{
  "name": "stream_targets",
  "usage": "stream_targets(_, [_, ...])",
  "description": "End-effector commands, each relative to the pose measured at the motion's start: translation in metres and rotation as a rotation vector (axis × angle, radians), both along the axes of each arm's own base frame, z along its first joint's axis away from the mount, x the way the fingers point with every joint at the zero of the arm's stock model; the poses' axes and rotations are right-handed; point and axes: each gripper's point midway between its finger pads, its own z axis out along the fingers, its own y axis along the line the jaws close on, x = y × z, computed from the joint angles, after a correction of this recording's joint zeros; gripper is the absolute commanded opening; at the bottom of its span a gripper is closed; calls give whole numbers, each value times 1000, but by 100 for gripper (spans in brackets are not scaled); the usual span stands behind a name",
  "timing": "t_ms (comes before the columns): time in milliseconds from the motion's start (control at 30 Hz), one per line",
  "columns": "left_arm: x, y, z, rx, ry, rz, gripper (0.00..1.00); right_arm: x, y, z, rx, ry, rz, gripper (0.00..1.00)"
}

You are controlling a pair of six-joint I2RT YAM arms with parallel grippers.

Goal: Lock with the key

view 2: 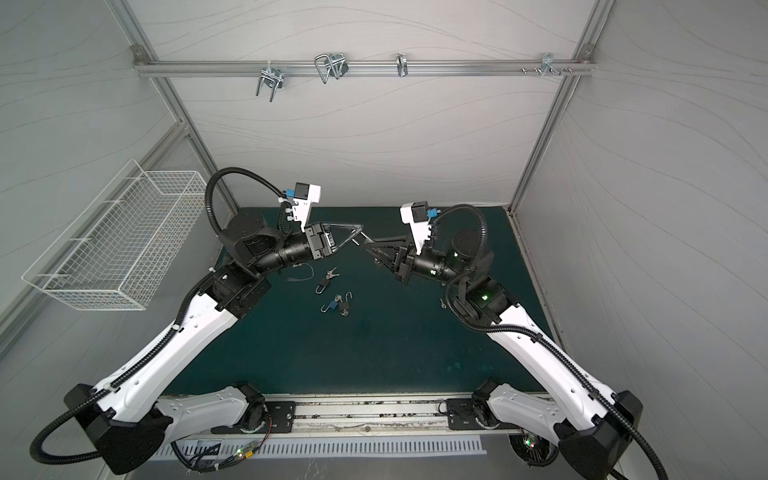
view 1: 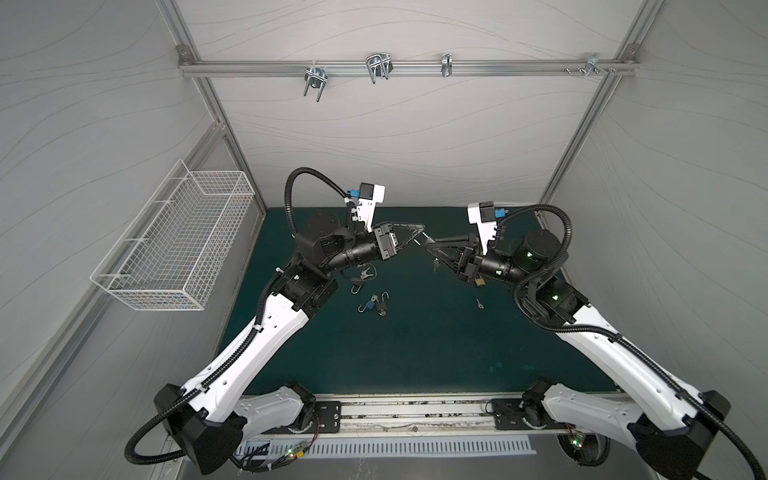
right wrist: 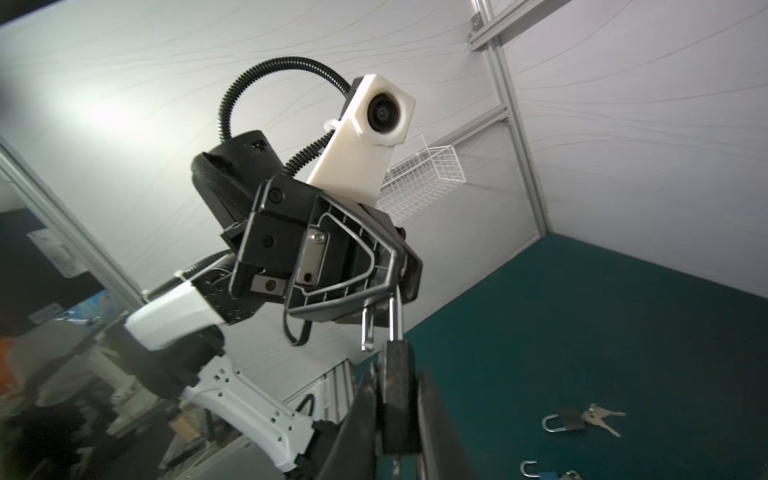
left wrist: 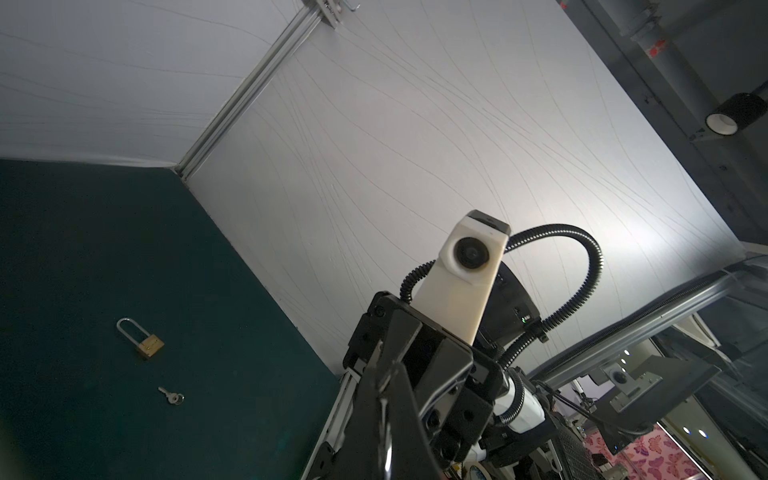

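**Left fingers [right wrist: 376, 270] pinch the loop [right wrist: 392, 320], right fingers [right wrist: 436, 424] pinch the lock [right wrist: 397, 395]**

Both pairs are squeezed shut. Your lock hangs in the air between them, lying long-ways from one pair to the other. The loop's short leg sits outside the lock, toward the left fingers. Only the right wrist view shows that.

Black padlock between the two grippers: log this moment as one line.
left gripper: shut on shackle | right gripper: shut on black padlock body | shackle: open | padlock: held above green mat
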Motion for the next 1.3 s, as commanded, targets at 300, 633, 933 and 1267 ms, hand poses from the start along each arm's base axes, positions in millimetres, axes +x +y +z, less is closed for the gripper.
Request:
stream_targets(300, [-31,4,42,-43,-204,-87,0,-30,0,63,194,111,235,0])
stream_targets(633, [-35,-2,35,-50,-201,-133,0,-32,-4,69,207,126,226,0])
stream_targets(933, [-46,-19,15,-37,-168,-187,0,-21,-4,75,234,123,170,0])
stream_targets(1267, [-61,-39,-18,3,-114,-244,0,-16,-10,92,261,74,112,0])
